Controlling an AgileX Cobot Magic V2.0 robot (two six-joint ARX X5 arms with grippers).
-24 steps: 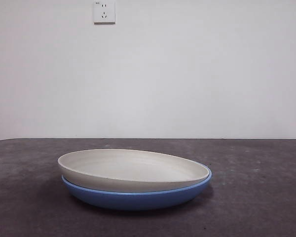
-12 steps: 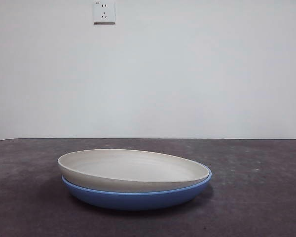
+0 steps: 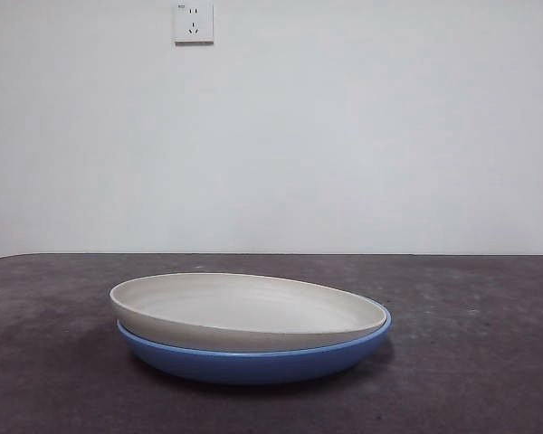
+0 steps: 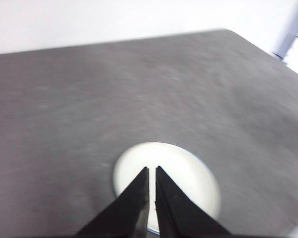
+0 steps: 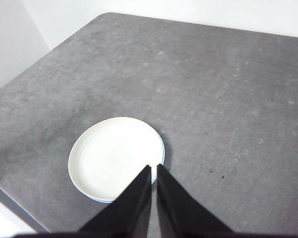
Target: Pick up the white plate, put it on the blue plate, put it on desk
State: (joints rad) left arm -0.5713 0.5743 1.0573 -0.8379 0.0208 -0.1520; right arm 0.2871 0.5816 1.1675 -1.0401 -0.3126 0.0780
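Both grippers high; white plate [image 3: 244,312] unmoved on blue plate [image 3: 253,363].

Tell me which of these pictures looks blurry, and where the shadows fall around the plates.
Left wrist view: smeared, the desk streaky, the white plate washed out. Right wrist view: sharp, a faint shadow beside the plates. Front view: crisp, a soft shadow under the blue plate.

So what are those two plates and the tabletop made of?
The white plate looks like matte cream stoneware, with faint rings inside. The blue plate under it seems glazed ceramic, given its soft sheen. The desk is mottled dark grey, concrete-like, possibly laminate; I can't tell which.
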